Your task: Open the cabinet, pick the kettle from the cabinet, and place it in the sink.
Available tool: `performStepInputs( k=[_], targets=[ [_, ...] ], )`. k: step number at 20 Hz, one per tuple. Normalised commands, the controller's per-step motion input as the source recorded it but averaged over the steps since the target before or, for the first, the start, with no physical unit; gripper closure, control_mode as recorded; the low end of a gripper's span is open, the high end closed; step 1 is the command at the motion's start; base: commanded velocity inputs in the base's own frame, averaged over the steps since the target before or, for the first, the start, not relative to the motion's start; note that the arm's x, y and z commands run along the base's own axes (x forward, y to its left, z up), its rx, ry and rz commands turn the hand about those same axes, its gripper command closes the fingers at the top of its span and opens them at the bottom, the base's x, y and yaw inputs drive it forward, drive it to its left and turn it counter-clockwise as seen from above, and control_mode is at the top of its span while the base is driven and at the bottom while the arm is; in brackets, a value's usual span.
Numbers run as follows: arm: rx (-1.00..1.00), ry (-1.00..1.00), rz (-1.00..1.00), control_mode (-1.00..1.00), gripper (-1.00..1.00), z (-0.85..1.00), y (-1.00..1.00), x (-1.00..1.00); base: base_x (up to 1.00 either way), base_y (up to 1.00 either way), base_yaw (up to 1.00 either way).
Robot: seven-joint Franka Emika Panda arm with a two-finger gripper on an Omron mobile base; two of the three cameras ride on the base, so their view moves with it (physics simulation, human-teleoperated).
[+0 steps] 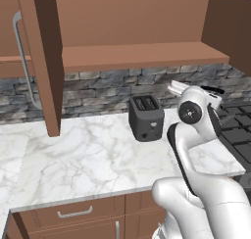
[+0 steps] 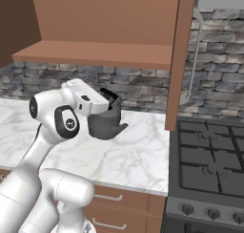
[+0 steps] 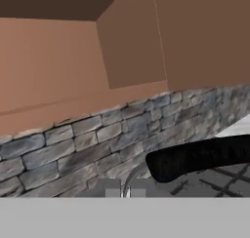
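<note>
The cabinet (image 2: pixel 95 53) stands open, its doors (image 2: pixel 178 60) swung out toward me and its lower shelf (image 1: pixel 137 54) bare. My gripper (image 2: pixel 110 102) is shut on the black arched handle of the dark-grey kettle (image 2: pixel 106 123), which hangs in the air below the cabinet and above the marble counter, spout pointing right. In the hand view the black handle (image 3: pixel 195 156) curves across just past my fingertips (image 3: pixel 112 188), with the cabinet's open inside above. In the left base view my hand (image 1: pixel 196 93) sits right of the toaster, the kettle mostly hidden behind the arm. The sink is out of view.
A black two-slot toaster (image 1: pixel 145 116) stands on the marble counter (image 1: pixel 83 159) against the stone backsplash. A dark stove (image 2: pixel 209 155) lies to the right of the counter. The open left door (image 1: pixel 46 61) hangs down over the counter. Drawer fronts (image 1: pixel 73 213) run below.
</note>
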Motion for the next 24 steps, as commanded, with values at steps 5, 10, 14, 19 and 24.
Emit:
performStepInputs(
  k=[5, 10, 14, 19, 24],
  targets=[
    [-0.12, 0.00, 0.01, -1.00, 1.00, -0.17, -0.04, 0.03, 0.00, 0.00, 0.00],
    [-0.06, 0.00, 0.00, -1.00, 1.00, -0.15, -0.03, 0.01, 0.00, 0.00, 0.00],
    [-0.02, 0.00, 0.00, -1.00, 1.00, -0.08, -0.02, 0.03, 0.00, 0.00, 0.00],
    [-0.01, 0.00, 0.00, -1.00, 1.00, -0.03, -0.03, 0.04, 0.00, 0.00, 0.00],
    [-0.01, 0.04, 0.00, -1.00, 1.00, -0.03, -0.04, 0.02, 0.00, 0.00, 0.00]
  ],
)
